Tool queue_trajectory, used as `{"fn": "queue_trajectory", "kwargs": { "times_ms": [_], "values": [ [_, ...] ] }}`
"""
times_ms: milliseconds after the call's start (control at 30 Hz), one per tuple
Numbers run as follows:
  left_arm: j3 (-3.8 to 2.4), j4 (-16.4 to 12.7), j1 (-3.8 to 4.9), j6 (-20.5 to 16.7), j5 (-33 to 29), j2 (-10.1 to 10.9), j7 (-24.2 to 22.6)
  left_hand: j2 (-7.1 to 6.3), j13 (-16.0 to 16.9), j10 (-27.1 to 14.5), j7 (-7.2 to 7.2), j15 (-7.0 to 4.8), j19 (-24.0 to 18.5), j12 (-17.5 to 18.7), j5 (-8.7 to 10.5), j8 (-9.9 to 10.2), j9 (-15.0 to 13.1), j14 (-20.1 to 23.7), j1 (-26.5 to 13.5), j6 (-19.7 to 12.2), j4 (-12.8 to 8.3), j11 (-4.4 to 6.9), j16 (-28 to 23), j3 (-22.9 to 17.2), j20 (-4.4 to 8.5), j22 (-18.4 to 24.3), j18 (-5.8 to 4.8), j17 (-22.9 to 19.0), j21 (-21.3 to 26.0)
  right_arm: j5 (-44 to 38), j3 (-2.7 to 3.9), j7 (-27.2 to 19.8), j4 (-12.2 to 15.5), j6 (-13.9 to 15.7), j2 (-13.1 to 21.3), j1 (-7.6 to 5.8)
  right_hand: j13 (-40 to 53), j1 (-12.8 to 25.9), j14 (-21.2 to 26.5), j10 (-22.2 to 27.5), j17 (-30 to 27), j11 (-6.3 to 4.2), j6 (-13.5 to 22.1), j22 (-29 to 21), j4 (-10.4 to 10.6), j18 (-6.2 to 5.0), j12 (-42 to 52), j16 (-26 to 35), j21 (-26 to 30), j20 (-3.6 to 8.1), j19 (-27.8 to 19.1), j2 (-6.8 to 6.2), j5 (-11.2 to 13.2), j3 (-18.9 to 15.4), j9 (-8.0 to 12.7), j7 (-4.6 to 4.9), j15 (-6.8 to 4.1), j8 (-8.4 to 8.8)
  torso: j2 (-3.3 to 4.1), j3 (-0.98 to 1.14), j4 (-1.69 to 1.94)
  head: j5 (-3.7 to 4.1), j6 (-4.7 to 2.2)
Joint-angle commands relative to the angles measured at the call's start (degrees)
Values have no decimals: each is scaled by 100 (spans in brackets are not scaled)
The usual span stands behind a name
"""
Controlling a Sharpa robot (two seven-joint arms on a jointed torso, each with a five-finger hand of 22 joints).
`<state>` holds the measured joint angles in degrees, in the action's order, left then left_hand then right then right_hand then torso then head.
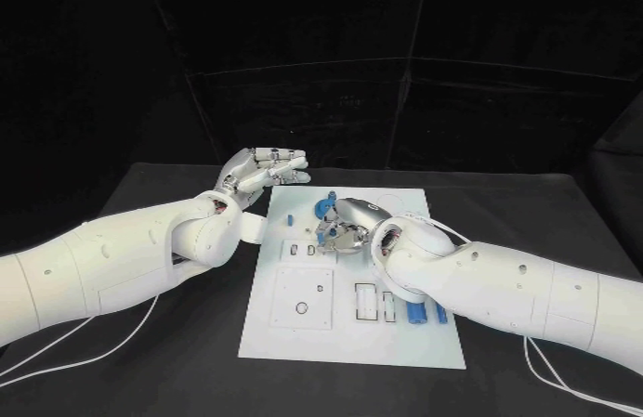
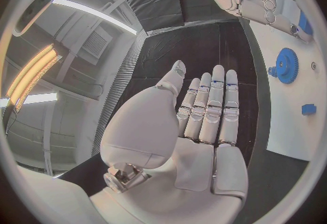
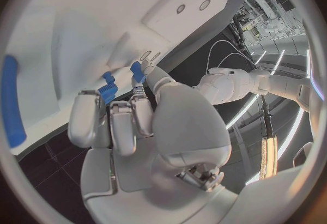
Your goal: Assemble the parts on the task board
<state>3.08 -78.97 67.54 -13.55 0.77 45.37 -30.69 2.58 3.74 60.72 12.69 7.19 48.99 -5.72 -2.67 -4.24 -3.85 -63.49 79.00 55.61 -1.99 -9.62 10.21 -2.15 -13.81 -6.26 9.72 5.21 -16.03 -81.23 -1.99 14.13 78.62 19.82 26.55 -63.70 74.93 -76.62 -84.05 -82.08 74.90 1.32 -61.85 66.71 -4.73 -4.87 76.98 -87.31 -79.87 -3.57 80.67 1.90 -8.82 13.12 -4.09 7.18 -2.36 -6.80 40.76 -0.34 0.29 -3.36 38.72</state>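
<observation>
The white task board (image 1: 351,338) lies in the middle of the black table. My right hand (image 1: 345,225) hovers over its far middle, fingers curled around a small blue part (image 3: 107,91) that peeks out between the fingertips (image 3: 87,105). A blue gear (image 1: 326,208) sits on the board just beyond that hand and is apart from it in the left wrist view (image 2: 286,64). My left hand (image 1: 263,170) is raised beside the board's far left corner, fingers (image 2: 215,101) stretched out and holding nothing.
A small blue piece (image 1: 290,220) lies near the board's left edge. Two blue cylinders (image 1: 418,315) lie on the board's near right part under my right forearm. A long blue piece (image 3: 12,101) rests on the board. White cables (image 1: 563,380) trail over the table.
</observation>
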Motion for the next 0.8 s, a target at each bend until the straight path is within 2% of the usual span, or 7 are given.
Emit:
{"fn": "queue_trajectory", "kwargs": {
  "times_ms": [33, 267, 800],
  "values": [
    [-5, -10, 12, 16, 10, -6, -17, 13, 5, 34, 8, -11, 48, -8, -6, -14, -7, -46, -28, 49, -37, 7, 33, 4, 1, -6, 85, 7, -38, -115, -24, 37, 2, -130, -11, 2, 182, 0, -449, 19, 783, 4, -164, 2, 53, 43, -15, 4, -36, 25, 23, 24, -2, 108, -41, -94, -39, -37, -4, 1, -4, -14, 12],
    [-5, -7, 12, 14, 10, -8, -14, 13, 5, 44, 6, -13, 52, -8, -5, -14, -7, -50, -32, 56, -40, 9, 32, 4, 4, -6, 84, 8, -39, -119, -57, 31, 8, -198, -12, 22, 179, 16, -450, 21, 785, 5, -165, 3, 55, 43, -19, 4, -36, 25, 23, 18, -1, 114, -41, -94, -38, -36, -2, 0, -5, -16, 28],
    [-5, 12, 12, 14, 10, -10, -3, 12, 4, 45, 7, -13, 53, -6, -6, -13, -6, -49, -35, 56, -41, 8, 30, 5, 5, -5, 84, 8, -39, -120, -64, 16, 103, -381, 31, 50, 176, 78, -449, 25, 780, 6, -164, -1, 48, 42, -26, 7, -32, 22, 22, -31, -2, 128, -38, -92, -36, -26, -2, -1, -11, -18, 51]
  ]
}}
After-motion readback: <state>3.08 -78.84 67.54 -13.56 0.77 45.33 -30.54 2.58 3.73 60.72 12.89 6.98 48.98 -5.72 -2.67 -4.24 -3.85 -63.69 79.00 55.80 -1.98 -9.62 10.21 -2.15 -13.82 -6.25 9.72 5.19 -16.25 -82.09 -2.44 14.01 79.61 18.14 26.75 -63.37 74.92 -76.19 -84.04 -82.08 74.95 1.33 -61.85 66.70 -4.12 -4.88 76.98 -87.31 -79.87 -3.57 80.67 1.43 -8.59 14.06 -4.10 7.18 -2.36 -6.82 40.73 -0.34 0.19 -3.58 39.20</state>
